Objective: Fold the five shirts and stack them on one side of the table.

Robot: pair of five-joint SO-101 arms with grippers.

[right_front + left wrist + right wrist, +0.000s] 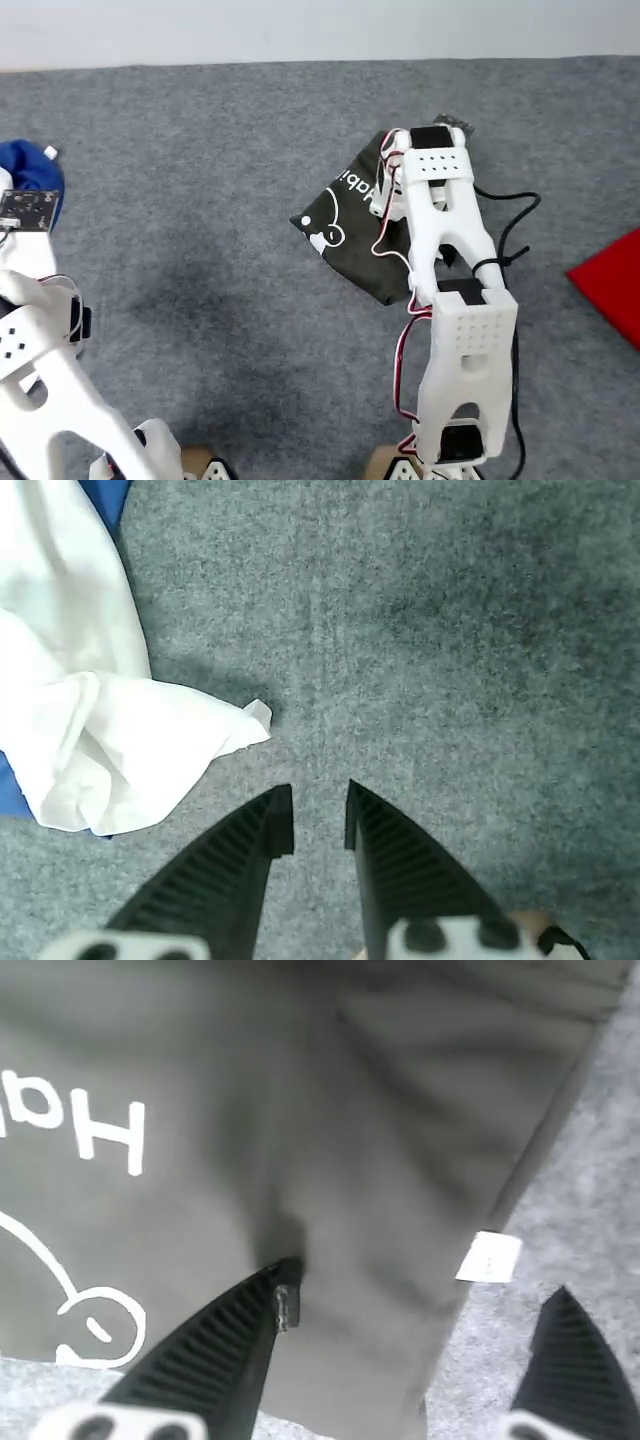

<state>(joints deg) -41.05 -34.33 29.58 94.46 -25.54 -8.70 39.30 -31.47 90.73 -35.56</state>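
Right gripper (420, 1290) spread wide over the dark shirt (330, 1100), gripping nothing; left gripper (320, 798) barely parted, empty, near white shirt (70, 710).

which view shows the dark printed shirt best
The high view: the dark folded shirt with white print shows nearly whole, one side under the right arm. The right wrist view gives a close patch under its open end effector. The left wrist view faces a crumpled white cloth.
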